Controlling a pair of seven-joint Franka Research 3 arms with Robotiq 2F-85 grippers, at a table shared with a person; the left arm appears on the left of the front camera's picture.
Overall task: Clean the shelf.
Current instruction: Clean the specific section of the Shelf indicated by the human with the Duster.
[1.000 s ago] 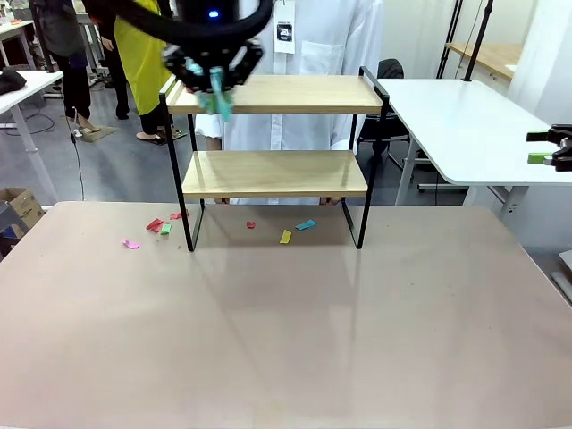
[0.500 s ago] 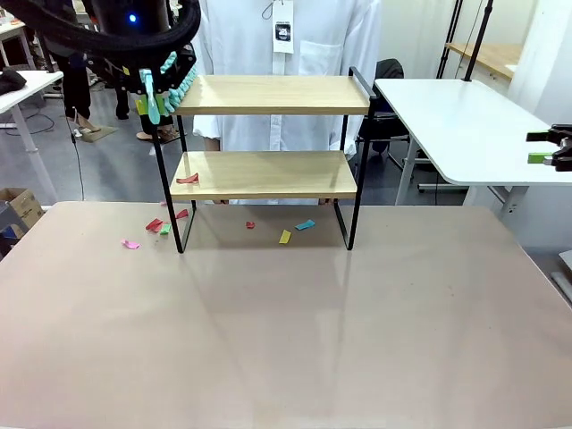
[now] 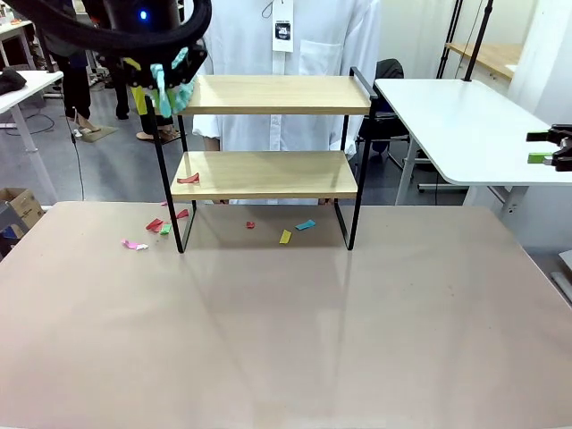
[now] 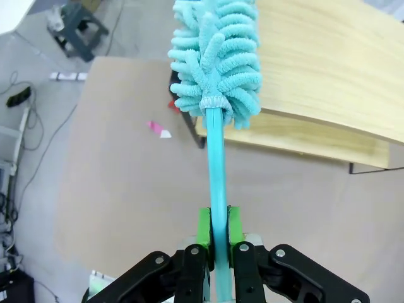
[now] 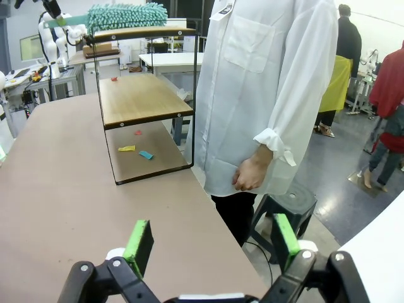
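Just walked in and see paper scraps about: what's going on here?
The left gripper, shut on a teal duster, holds its head at the top left end of the shelf. One red scrap lies on the lower board, more on the table. The right gripper hangs open off to the side.

Lab: white worktables, tripod stands, person in white coat, cardboard box on floor.

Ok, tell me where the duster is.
In the front view the teal duster is upper left, by the left end of the shelf top, held in the left gripper.
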